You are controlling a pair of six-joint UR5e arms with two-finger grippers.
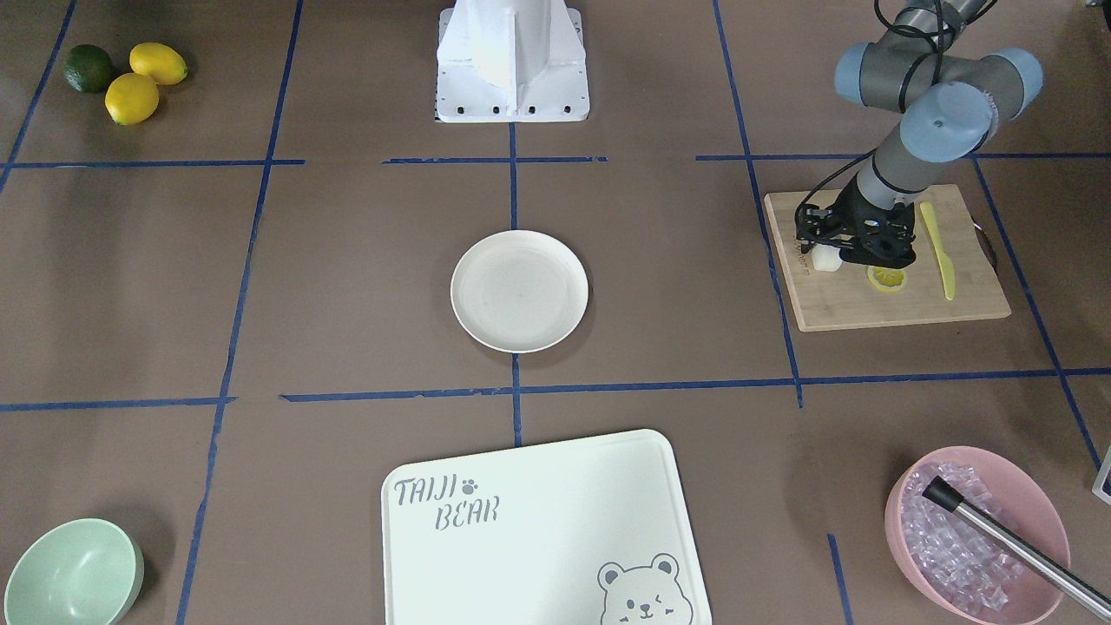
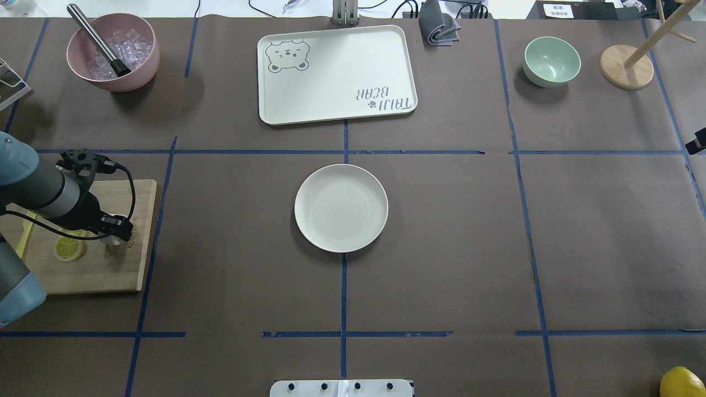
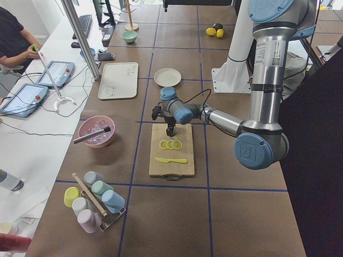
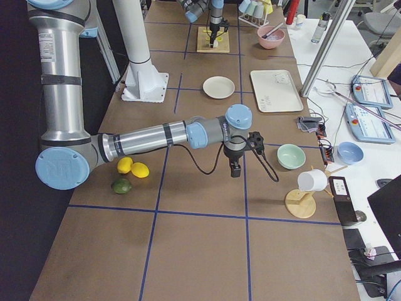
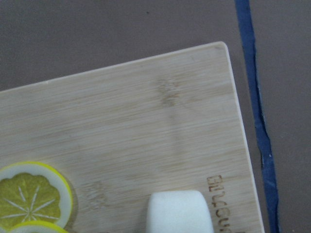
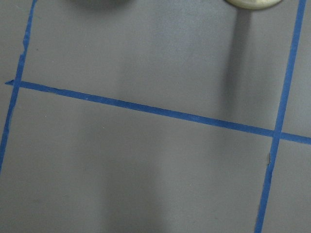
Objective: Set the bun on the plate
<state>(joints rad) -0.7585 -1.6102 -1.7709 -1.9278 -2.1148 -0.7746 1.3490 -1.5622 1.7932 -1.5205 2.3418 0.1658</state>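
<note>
The bun (image 1: 825,260), a small white lump, lies on the wooden cutting board (image 1: 885,308) at the robot's left side. My left gripper (image 1: 840,255) is down right over the bun (image 2: 113,241) and hides most of it. I cannot tell whether its fingers are open or shut. In the left wrist view the bun (image 5: 180,213) sits at the bottom edge with no finger showing. The cream plate (image 1: 519,291) lies bare at the table's middle, well apart from the board. My right gripper (image 4: 235,169) hovers far off near the green bowl, and its state is unclear.
Lemon slices (image 1: 886,278) and a yellow knife (image 1: 939,252) share the board beside the bun. A bear-printed tray (image 1: 538,529), a pink bowl of ice (image 1: 976,529) with a metal tool, a mint-green bowl (image 1: 74,573), whole lemons and a lime (image 1: 130,74), and a wooden mug stand (image 2: 626,66) ring the table.
</note>
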